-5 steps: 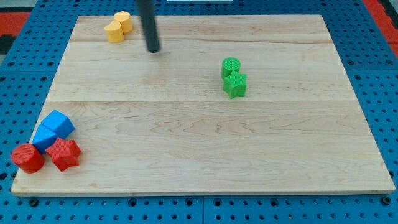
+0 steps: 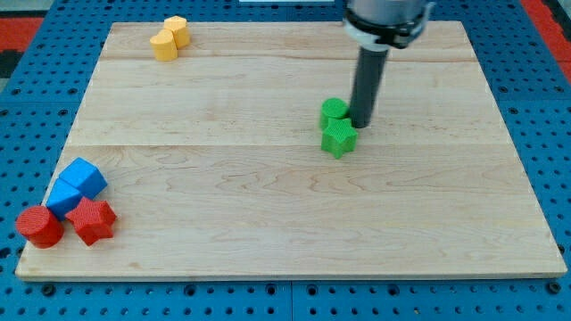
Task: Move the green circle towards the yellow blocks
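Observation:
The green circle (image 2: 334, 111) sits right of the board's middle, touching a green star block (image 2: 338, 138) just below it. My tip (image 2: 362, 123) stands right against the green circle's right side, just above the star's right edge. Two yellow blocks (image 2: 169, 37) lie together at the view's top left, far from the green circle.
Two blue blocks (image 2: 77, 185), a red cylinder (image 2: 39, 226) and a red star-like block (image 2: 93, 220) cluster at the bottom left corner of the wooden board (image 2: 294, 205). Blue pegboard surrounds the board.
My tip has moved from the top left, near the yellow blocks, across to the right side of the green circle. The green circle and star have shifted slightly downward.

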Tool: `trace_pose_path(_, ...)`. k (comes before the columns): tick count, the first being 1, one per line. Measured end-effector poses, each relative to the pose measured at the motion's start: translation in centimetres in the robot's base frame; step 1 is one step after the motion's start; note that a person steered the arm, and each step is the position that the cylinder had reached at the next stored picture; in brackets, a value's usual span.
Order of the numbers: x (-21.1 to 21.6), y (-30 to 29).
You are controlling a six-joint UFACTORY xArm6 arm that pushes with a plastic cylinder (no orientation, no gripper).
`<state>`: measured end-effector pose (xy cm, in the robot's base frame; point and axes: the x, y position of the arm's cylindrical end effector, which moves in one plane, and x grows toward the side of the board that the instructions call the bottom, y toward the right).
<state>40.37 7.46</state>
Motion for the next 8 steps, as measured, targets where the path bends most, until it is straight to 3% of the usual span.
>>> trace_pose_path(1,-0.6,-4.8)
trace_pose_path(3,-7.7,-11.6)
trace_pose_path(5,-3.7,-13.1)
trace_pose_path(7,-9.7,-22.9)
trace_pose_path(8,-10.4,-22.9)
